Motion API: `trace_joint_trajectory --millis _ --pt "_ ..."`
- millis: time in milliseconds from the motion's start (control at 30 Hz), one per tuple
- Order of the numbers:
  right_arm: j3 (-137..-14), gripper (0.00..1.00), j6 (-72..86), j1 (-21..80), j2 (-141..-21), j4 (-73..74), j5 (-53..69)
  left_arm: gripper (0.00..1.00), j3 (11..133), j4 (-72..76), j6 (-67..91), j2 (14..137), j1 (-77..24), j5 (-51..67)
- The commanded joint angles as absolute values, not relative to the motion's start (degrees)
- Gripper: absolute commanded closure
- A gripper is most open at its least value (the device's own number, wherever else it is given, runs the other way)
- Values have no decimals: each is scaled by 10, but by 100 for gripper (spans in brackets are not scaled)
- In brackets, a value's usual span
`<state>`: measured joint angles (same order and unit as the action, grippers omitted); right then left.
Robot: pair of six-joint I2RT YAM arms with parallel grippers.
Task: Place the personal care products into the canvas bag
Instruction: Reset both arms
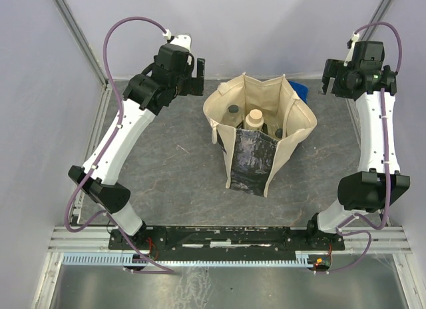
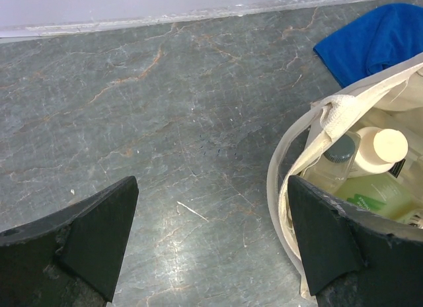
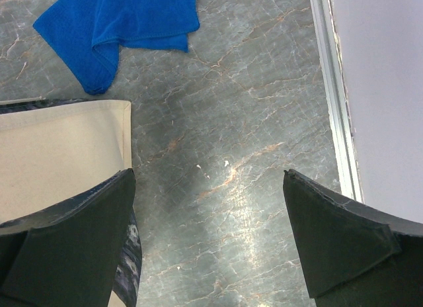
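- Canvas bag stands mid-table, soft floppy cloth, mouth open; take it by the rim.
- Inside it: pale-capped bottle, yellow-green bottle; smooth hard plastic, probably light and slippery.
- Left gripper and right gripper gape, empty, flanking the bag.
- Blue cloth lies behind.

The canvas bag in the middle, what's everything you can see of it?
The canvas bag is beige cloth with a dark printed panel on its near face and a strap handle. It stands upright and wide open on the grey table, bottles inside, one pale-capped. A blue cloth lies just behind it.
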<state>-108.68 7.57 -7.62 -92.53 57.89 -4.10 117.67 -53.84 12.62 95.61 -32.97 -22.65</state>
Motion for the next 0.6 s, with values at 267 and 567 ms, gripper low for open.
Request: trace_joint_trajectory --millis 267,567 --pt "-1122 0 66 -77 -915 576 -40 0 1176 -520 103 937 -328 -250" --pt "-1109 0 66 -77 -914 573 -33 0 1169 -520 103 933 -328 -248"
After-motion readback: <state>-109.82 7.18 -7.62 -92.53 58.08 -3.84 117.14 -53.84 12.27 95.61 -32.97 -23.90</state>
